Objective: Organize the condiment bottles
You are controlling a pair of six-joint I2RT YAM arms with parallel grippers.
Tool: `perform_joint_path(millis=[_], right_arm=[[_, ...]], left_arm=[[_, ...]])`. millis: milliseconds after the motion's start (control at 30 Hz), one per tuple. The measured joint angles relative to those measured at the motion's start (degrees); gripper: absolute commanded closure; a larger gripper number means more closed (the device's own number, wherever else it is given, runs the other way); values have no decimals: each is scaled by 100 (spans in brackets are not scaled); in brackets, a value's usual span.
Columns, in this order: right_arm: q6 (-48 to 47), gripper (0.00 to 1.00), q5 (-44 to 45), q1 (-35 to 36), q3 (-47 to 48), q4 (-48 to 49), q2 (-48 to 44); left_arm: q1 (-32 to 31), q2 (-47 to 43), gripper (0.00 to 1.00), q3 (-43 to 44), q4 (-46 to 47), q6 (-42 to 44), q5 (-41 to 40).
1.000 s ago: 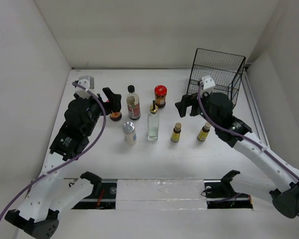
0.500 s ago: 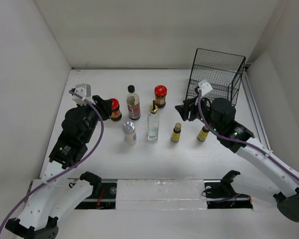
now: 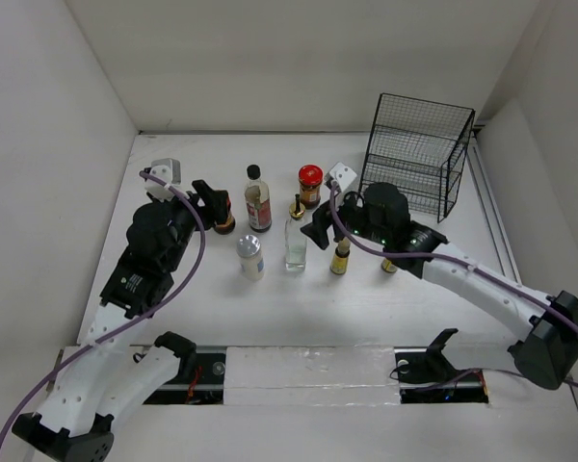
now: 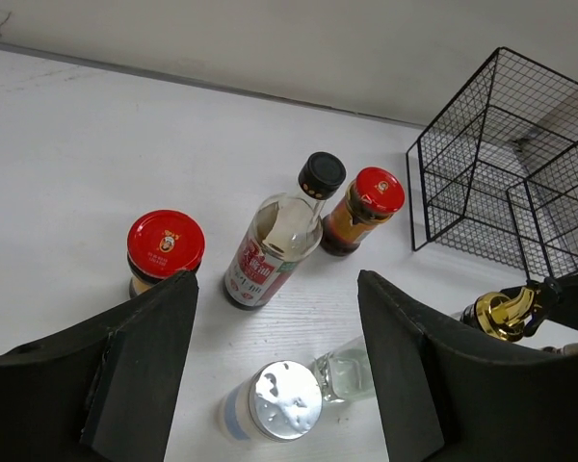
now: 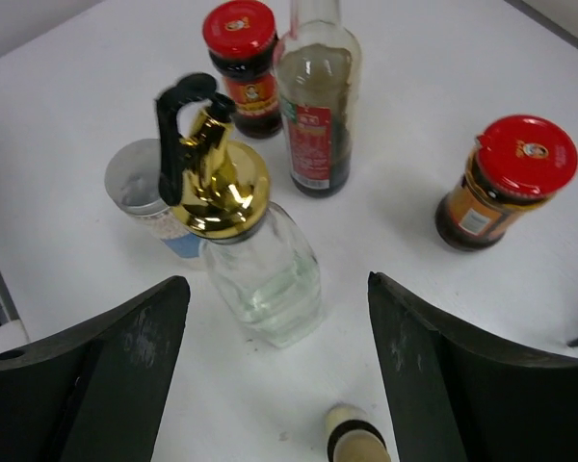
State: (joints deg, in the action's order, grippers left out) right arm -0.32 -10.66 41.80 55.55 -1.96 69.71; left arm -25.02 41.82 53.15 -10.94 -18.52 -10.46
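The condiment bottles stand mid-table: a red-capped dark jar [image 3: 223, 221], a tall black-capped bottle [image 3: 258, 199], a second red-capped jar [image 3: 310, 185], a clear gold-spouted bottle [image 3: 296, 241], a white shaker [image 3: 250, 257] and two small yellow bottles [image 3: 340, 258] [image 3: 389, 263]. My left gripper [image 3: 217, 200] hovers by the left jar [image 4: 165, 245]. It is open and empty [image 4: 275, 284], with the shaker [image 4: 275, 404] below it. My right gripper [image 3: 316, 231] is open [image 5: 277, 289] just short of the gold-spouted bottle [image 5: 265, 260]. A yellow bottle's cap [image 5: 358, 438] sits beneath it.
A black wire basket [image 3: 414, 154] stands at the back right, near the right wall. The right arm's forearm crosses over the second yellow bottle. White walls close in the table on the left, back and right.
The right gripper swung left from beside the basket to the gold-spouted bottle. The left gripper drew back from the left red-capped jar, then returned close to it.
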Motion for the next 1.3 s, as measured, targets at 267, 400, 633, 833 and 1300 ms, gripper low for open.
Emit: perform_joint_path(millis=[267,400,633,833,1300], right_arm=[[-149,21,-474,188,142,313,461],[-151,24,-479,223,142,549,671],[-46,33,-413,219,142,1305,868],[90,63,-350,219,142,1775,1139],[184,100,28,219,247,1512,938]], left_arm=[[0,-98,37,-20,37,0,7],[0,-111,37,-20,46,0,22],[0,-107,37,-20,46,0,87],[0,-107,37,-20,63,0,131],[0,-111,37,-20,118,0,251]])
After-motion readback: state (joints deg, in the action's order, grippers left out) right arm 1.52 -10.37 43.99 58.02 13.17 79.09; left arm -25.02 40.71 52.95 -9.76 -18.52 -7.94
